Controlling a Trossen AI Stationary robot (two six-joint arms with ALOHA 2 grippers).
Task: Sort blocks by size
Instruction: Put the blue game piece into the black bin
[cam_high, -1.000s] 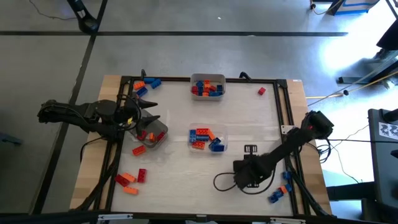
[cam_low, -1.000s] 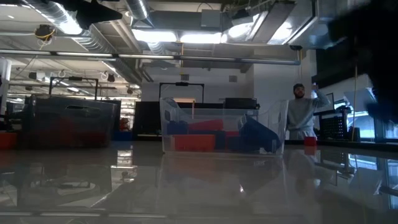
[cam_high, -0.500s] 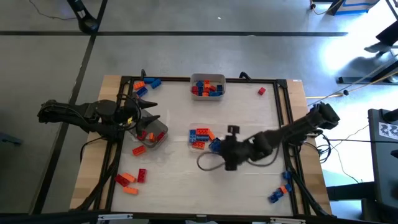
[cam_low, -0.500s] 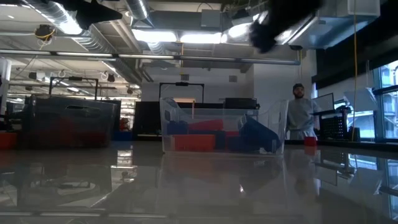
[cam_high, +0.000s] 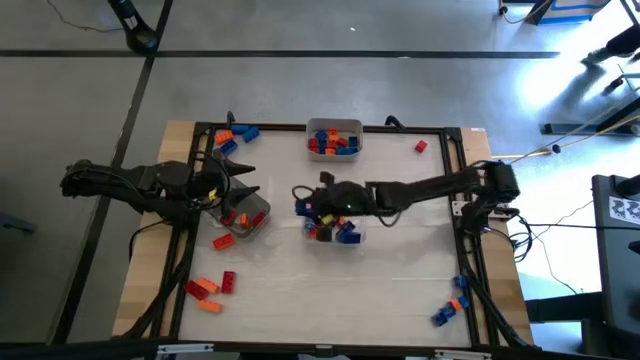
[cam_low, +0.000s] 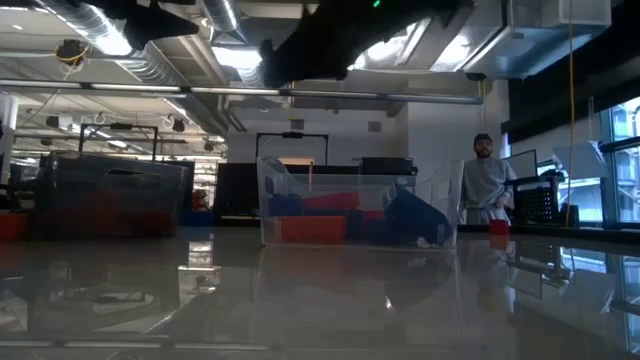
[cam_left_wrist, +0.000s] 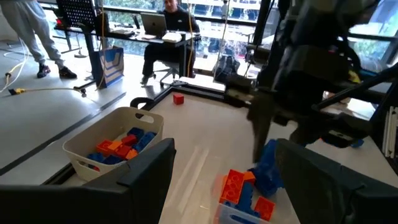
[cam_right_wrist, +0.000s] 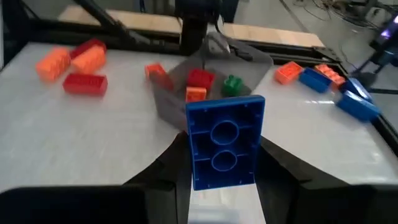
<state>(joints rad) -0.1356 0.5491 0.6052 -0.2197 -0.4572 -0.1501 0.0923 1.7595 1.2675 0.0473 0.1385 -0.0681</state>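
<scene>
Your right end effector reaches across the counter from the right edge and hangs over the middle tray, as the high view shows. In the right wrist view its fingers are clamped on a blue block. You see the block's hollow underside, two round sockets one above the other, so its long axis runs along the line of the fingers and its studded face turns away from the camera. The block stands upright between the fingers, not tilted.

Beyond it in the same view sits the gray tray holding a red, an orange and a green block. Loose orange and red blocks lie on the counter to one side of that tray; orange and blue ones lie to the other.

Your left end effector waits at the counter's left side, beside the gray tray, with its fingers spread wide. The left wrist view shows them apart, with the middle tray's orange and blue blocks between and ahead of them, and the right arm above that tray.

A far tray at the counter's back edge holds more blocks. One red block lies alone near the back right corner. A few more lie at the front left, and others at the front right.
</scene>
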